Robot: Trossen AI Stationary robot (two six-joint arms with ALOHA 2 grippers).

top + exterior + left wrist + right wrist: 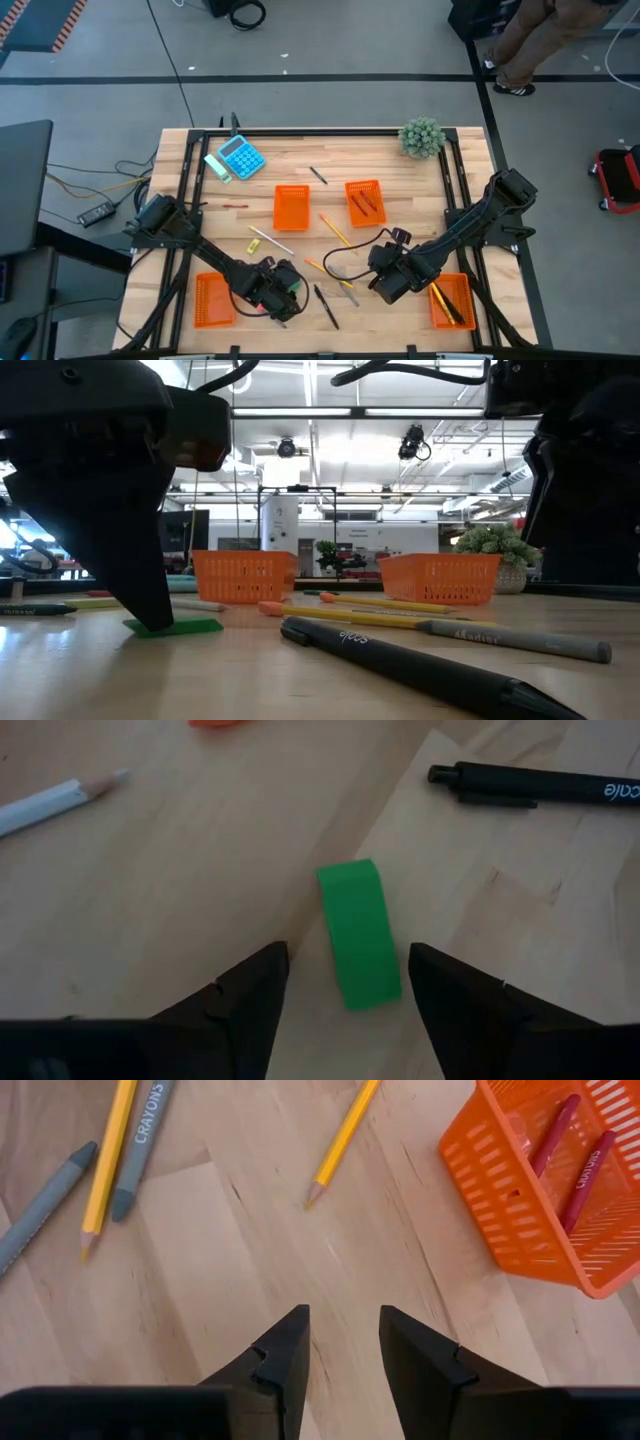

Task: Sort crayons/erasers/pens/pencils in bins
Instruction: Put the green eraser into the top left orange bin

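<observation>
My left gripper is open and low over a green eraser, which lies on the table between its fingers; the low view shows the eraser under the gripper. A black pen lies close by. My right gripper is open and empty above bare table. Near it lie yellow pencils and grey crayons. An orange bin holds red crayons. Other bins stand at the middle, front left and front right.
A blue calculator and a small green plant stand at the back. A yellow eraser, a dark green crayon and a red crayon lie loose. A person's legs show beyond the table.
</observation>
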